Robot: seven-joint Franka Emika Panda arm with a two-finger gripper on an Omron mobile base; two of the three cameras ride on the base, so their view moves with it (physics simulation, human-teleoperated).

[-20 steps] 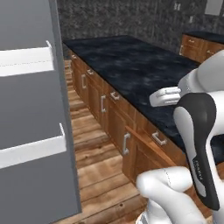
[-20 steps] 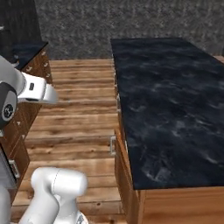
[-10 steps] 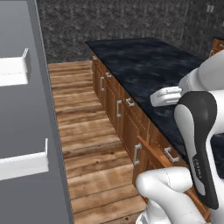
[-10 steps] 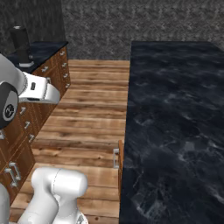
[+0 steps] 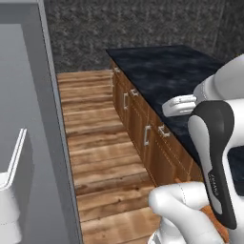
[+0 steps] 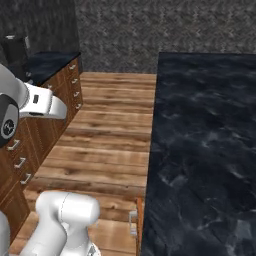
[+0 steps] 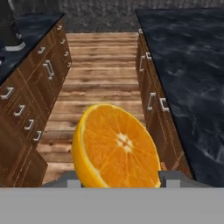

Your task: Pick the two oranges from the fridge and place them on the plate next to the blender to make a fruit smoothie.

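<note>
One of the oranges (image 7: 114,146), a cut half with its bright flesh facing the camera, sits between my two fingertips (image 7: 73,181) in the hand view. My gripper (image 7: 120,180) is shut on it and carries it above the wooden floor. The blender (image 6: 15,49), a black boxy jar, stands on the dark counter at the far left, and it appears as the blender (image 7: 9,25) at the hand view's top left. The grey fridge (image 5: 28,119) door fills the left of the left base view. The plate is out of view.
A long dark-topped island (image 6: 205,145) with wooden drawers runs along the right. Wooden cabinets (image 7: 26,96) under the blender's counter line the left. Between them lies a plank floor aisle (image 7: 103,65). A white door bin (image 5: 9,200) hangs on the fridge door.
The whole picture has swung in both base views, so the camera has moved: the fridge door slides off to the left and the blender's counter comes closer. The arm keeps its pose.
</note>
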